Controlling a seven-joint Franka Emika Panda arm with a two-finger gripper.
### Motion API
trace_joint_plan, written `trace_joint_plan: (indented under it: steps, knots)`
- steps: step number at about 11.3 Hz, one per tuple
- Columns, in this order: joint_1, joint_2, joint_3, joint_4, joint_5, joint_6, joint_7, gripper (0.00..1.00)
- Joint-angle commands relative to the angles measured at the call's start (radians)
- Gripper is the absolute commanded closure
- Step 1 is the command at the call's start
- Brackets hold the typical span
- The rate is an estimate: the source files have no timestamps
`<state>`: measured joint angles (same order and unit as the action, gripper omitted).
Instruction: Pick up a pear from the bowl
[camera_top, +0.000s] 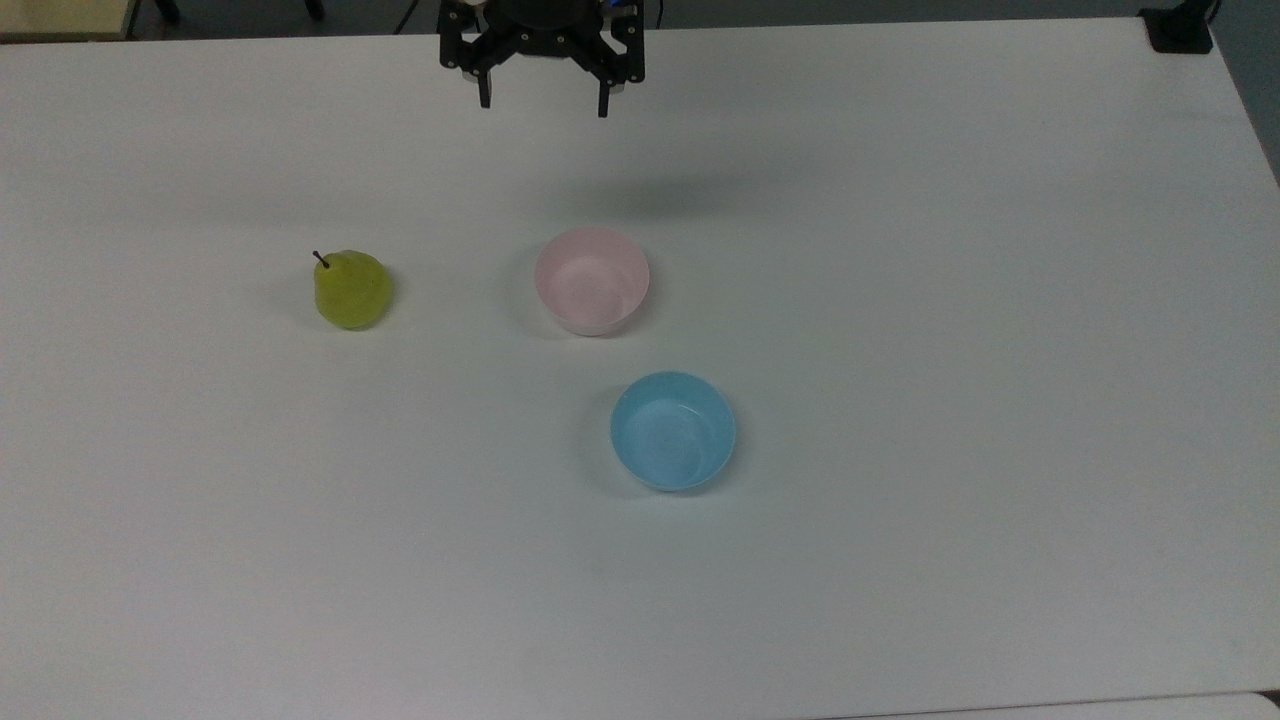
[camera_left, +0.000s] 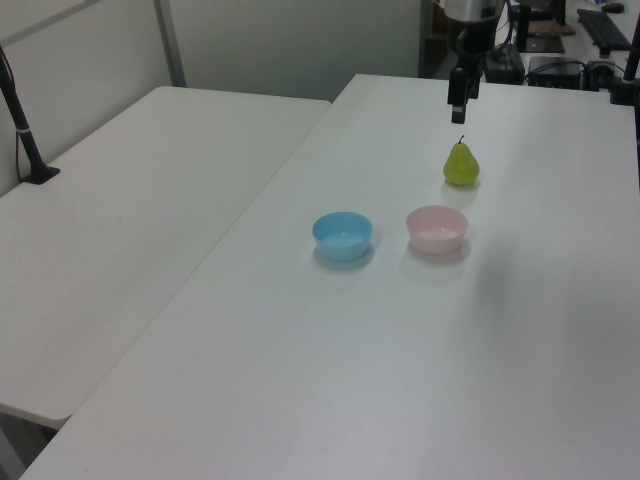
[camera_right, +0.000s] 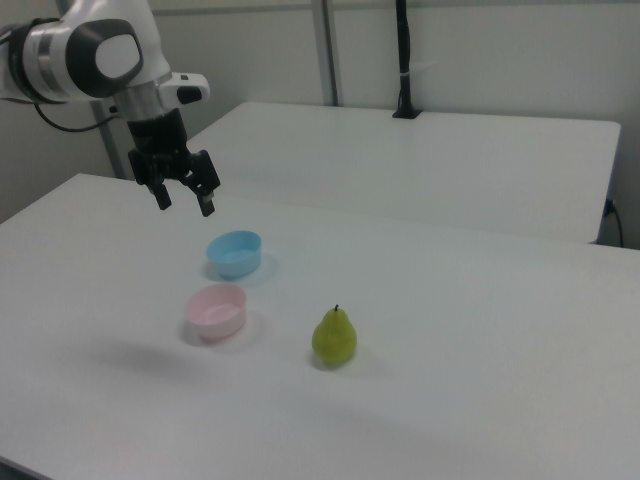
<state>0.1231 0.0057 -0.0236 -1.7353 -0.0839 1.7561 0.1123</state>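
The gripper (camera_top: 541, 100) hangs high over the far edge of the table (camera_top: 900, 560), fingers wide apart and holding nothing. The pear (camera_top: 351, 290) stands upright on the table, stem up, well to the top view's left of the pink bowl (camera_top: 591, 279), not in it. A blue bowl (camera_top: 672, 431) sits nearer. Nothing blocks the way.

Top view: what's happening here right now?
The gripper hangs open and empty above the table's far edge. The pear stands upright on the table, off to the top view's left of the pink bowl, not touching it. Both the pink bowl and the blue bowl are empty.
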Motion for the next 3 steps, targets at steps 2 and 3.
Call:
trace_joint_plan:
  steps: [2,3]
  knots:
    - [0.013,-0.035,-0.013,-0.024,0.021,-0.024,0.023,0.00]
    - [0.013,-0.035,-0.012,-0.024,0.021,-0.026,0.024,0.00]
